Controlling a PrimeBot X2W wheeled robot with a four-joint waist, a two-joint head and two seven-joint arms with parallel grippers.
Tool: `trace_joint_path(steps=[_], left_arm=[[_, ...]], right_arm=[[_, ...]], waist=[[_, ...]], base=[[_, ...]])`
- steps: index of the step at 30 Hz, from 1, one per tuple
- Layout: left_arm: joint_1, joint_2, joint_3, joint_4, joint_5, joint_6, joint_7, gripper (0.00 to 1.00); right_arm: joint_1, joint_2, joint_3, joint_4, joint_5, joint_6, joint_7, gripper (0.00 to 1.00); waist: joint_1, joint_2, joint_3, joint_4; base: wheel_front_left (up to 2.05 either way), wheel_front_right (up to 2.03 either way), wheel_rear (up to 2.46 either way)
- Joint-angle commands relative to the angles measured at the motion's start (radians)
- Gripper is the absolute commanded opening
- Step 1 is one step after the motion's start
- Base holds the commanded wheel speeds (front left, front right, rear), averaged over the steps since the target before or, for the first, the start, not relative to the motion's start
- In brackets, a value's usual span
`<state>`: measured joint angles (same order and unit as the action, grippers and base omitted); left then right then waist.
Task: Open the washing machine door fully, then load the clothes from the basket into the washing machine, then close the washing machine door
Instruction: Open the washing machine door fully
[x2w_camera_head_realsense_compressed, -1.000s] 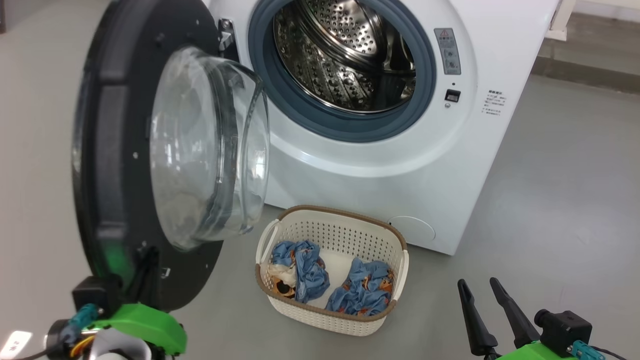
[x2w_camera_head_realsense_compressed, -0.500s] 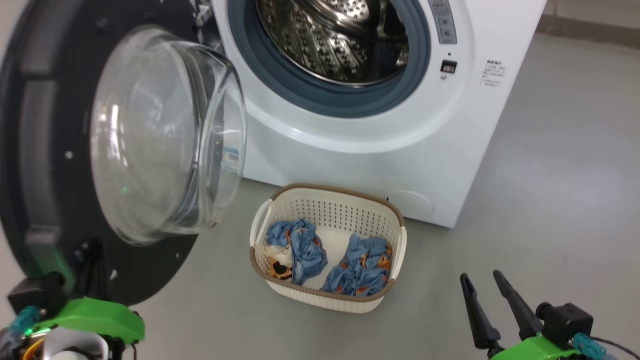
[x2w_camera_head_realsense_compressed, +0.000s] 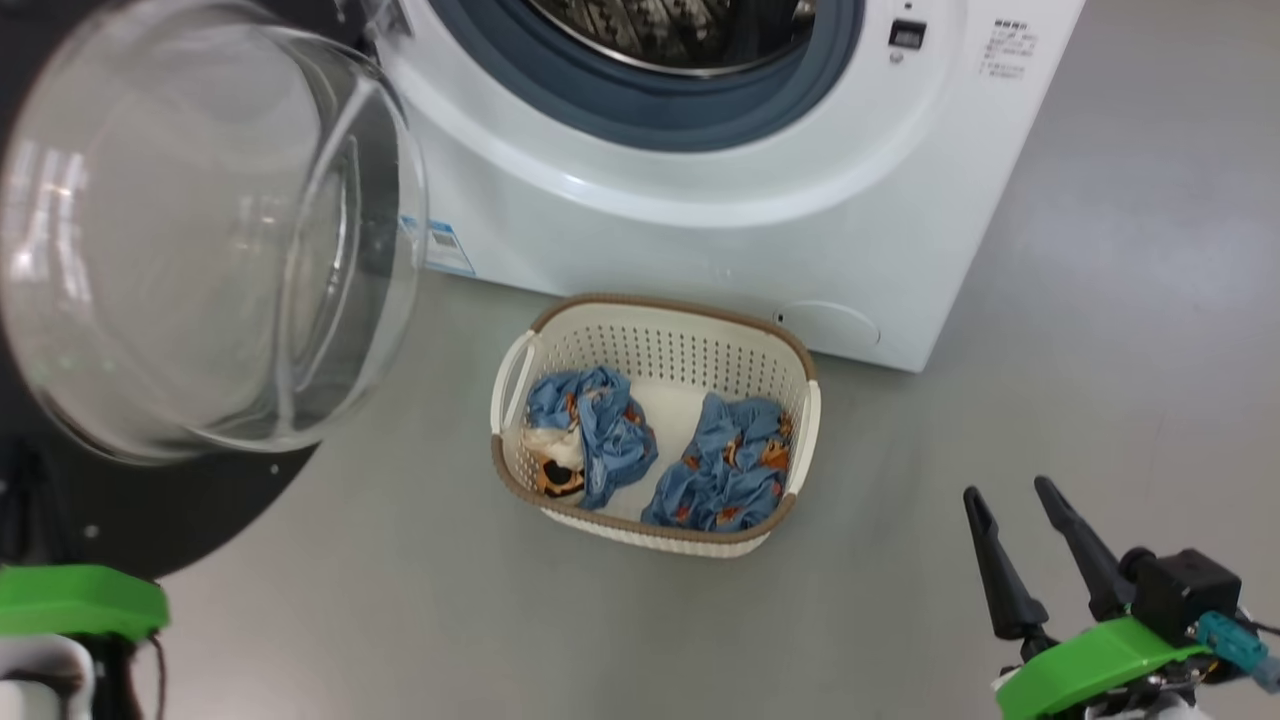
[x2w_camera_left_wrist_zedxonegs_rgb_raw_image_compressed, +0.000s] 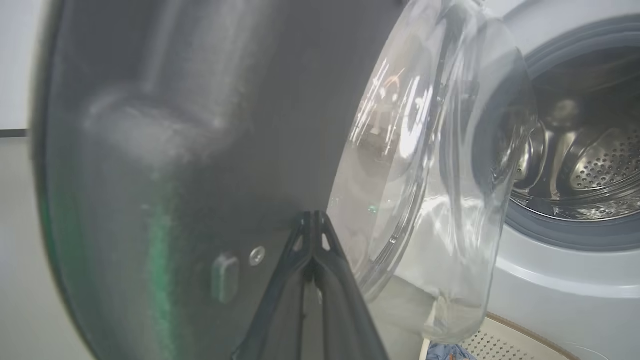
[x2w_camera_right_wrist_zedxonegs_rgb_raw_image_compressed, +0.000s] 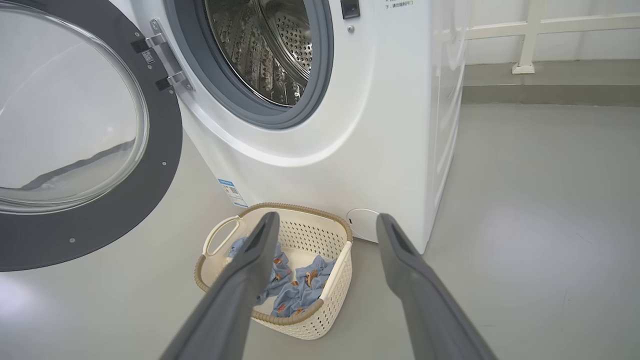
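Your head camera is tipping lower than a second ago, so the washing machine (x2w_camera_head_realsense_compressed: 700, 240) is sliding up the head view and you are seeing less of its steel drum (x2w_camera_right_wrist_zedxonegs_rgb_raw_image_compressed: 260, 50) there. Beyond that shift, the washing machine door (x2w_camera_head_realsense_compressed: 190, 240) is standing wider. Its glass bowl was close to the basket's left edge in that view before, and it is now sitting clear to the left of it.

Your left gripper (x2w_camera_left_wrist_zedxonegs_rgb_raw_image_compressed: 312, 217) is keeping its two fingers pressed together with nothing between them. In its wrist view the tips are lying at the door's black frame, just beside the rim of the glass. You cannot tell whether they are actually touching it.

Your right gripper (x2w_camera_head_realsense_compressed: 1008, 488) is hanging wide open and empty at the lower right, as it was before, well apart from the basket (x2w_camera_head_realsense_compressed: 660, 300).

The basket is resting on the grey floor (x2w_camera_head_realsense_compressed: 1100, 300) just in front of the machine, below the open mouth and its grey-blue seal (x2w_camera_head_realsense_compressed: 650, 115). The clothes (x2w_camera_head_realsense_compressed: 590, 430) are lying inside it as two blue bundles, one at the left and one at the right (x2w_camera_head_realsense_compressed: 725, 465), placed as they were a second ago. A small blue label sticker (x2w_camera_head_realsense_compressed: 445, 245) is now showing on the machine's front, just right of the glass bowl.
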<state>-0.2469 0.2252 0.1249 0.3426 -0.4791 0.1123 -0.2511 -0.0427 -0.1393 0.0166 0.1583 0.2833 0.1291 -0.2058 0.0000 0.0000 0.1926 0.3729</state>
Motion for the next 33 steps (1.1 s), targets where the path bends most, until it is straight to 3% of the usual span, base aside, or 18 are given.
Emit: trace_joint_path(steps=[1, 18, 33], left_arm=[[-0.045, 0.060, 0.063, -0.015, 0.004, -0.003, -0.011, 0.00], [-0.219, 0.110, 0.259, 0.135, 0.042, -0.097, -0.011, 0.00], [-0.347, 0.145, 0.337, 0.249, 0.119, -0.123, -0.011, 0.00]], right_arm=[[-0.027, -0.013, 0.020, -0.034, -0.014, 0.002, 0.005, 1.00], [-0.010, -0.076, -0.037, -0.194, -0.049, 0.002, 0.115, 1.00], [0.008, -0.098, -0.075, -0.276, -0.060, 0.002, 0.166, 1.00]], waist=[[0.0000, 0.0000, 0.035, -0.001], [0.0000, 0.0000, 0.181, 0.017], [0.0000, 0.0000, 0.237, 0.033]], base=[[0.00, 0.00, 0.00], [0.00, 0.00, 0.00], [0.00, 0.00, 0.00]])
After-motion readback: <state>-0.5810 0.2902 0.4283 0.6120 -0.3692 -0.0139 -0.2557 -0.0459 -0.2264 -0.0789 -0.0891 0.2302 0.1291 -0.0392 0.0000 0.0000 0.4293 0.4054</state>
